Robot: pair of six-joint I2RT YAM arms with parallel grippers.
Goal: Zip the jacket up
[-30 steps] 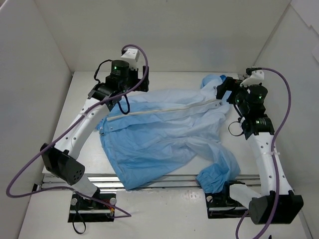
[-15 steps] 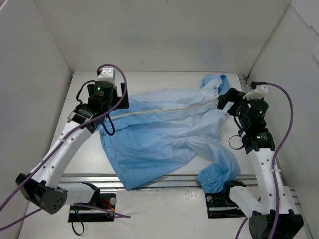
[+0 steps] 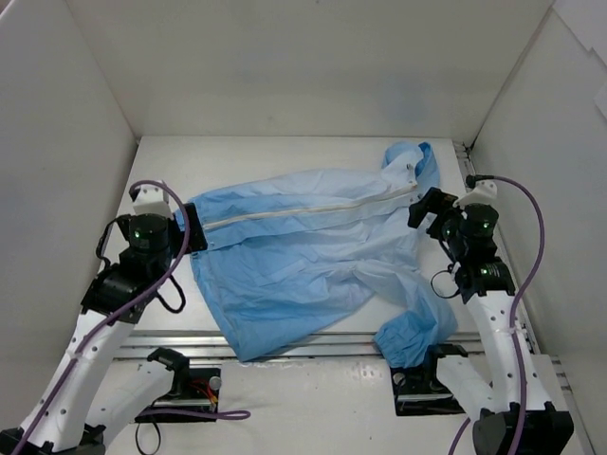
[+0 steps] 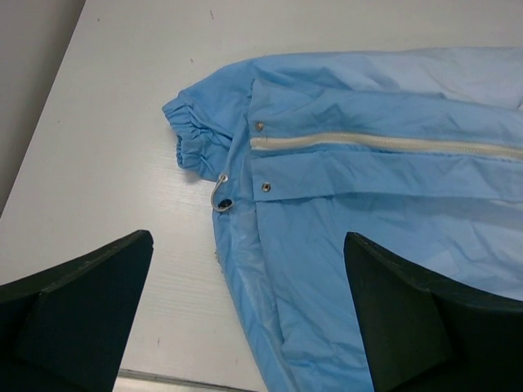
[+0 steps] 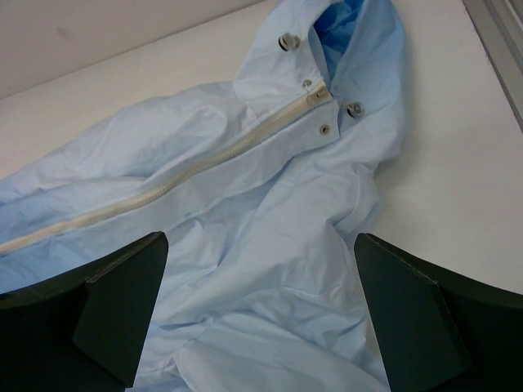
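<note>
Jacket (image 3: pixel 303 256) spread between left gripper (image 3: pixel 193 230), right gripper (image 3: pixel 424 207).

A light-blue thin-fabric jacket (image 4: pixel 384 220) lies flat on the white desk (image 4: pixel 122 114), filling the right side of the view, well in from the desk edge that slants down the upper left. Its closed white zipper (image 4: pixel 384 145) runs level from mid-picture out past the right border. 2 small round metal snaps (image 4: pixel 259 126) sit at the zipper's left end, 1 above it and 1 below. A gathered elastic band (image 4: pixel 192 139) bunches at the jacket's leftmost point, with a small grey cord toggle (image 4: pixel 221 198) just below it. The left claw (image 4: pixel 248 245) shows 2 dark fingers (image 4: pixel 78 314) spread wide apart at the bottom corners.
</note>
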